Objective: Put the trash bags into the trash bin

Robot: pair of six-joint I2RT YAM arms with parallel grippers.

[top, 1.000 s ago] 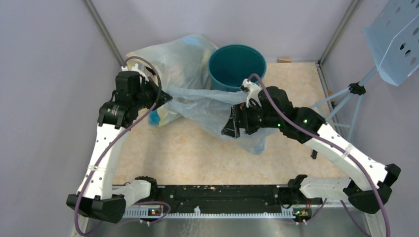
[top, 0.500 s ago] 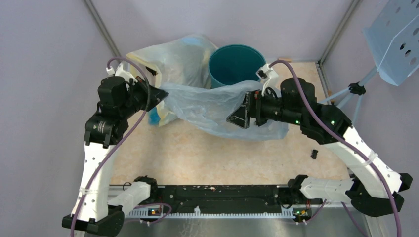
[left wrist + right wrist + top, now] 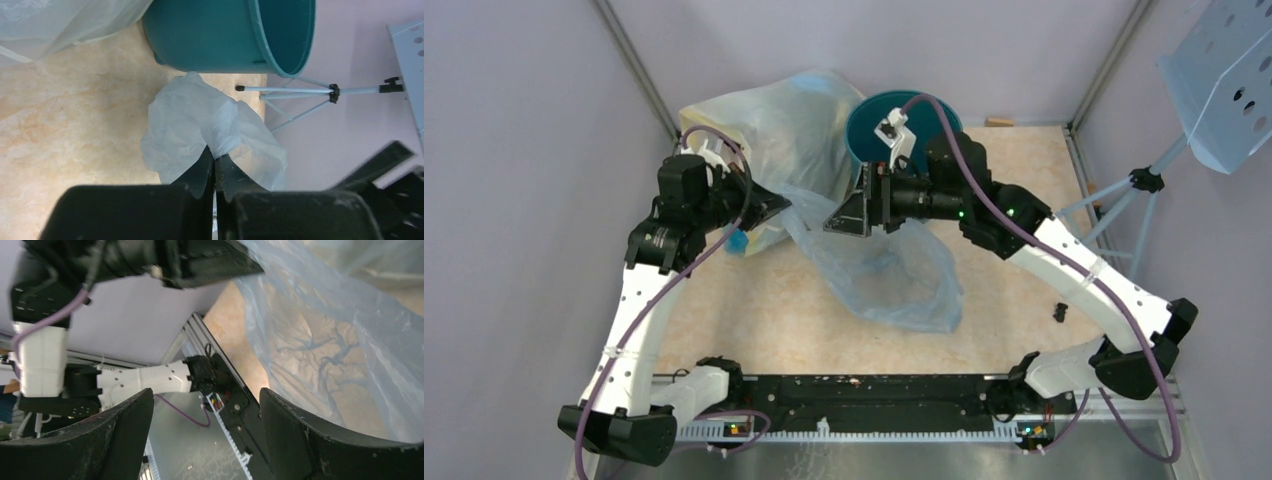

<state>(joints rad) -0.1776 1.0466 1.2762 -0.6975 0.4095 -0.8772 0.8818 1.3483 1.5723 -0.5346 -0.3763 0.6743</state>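
The trash bag [image 3: 889, 275], thin pale-blue film, hangs from my left gripper [image 3: 782, 207] and sags onto the table. In the left wrist view that gripper [image 3: 215, 159] is shut on a bunched edge of the bag [image 3: 190, 120]. The teal trash bin [image 3: 914, 112] stands upright at the back, partly covered by my right wrist; it also shows in the left wrist view [image 3: 215, 30]. My right gripper [image 3: 844, 212] hovers in front of the bin, just above the bag. Its jaws [image 3: 205, 397] are open with nothing between them, and the bag [image 3: 345, 340] lies beside one finger.
A large yellowish bag [image 3: 769, 125] with blue items sits left of the bin. A tripod [image 3: 1124, 195] and a perforated blue panel [image 3: 1224, 70] stand at the right. A small black piece [image 3: 1060, 312] lies on the table at the right.
My right gripper swung left and back toward the bin. The bag, earlier stretched between the arms, now droops from the left gripper onto the table. The left gripper shifted slightly right.
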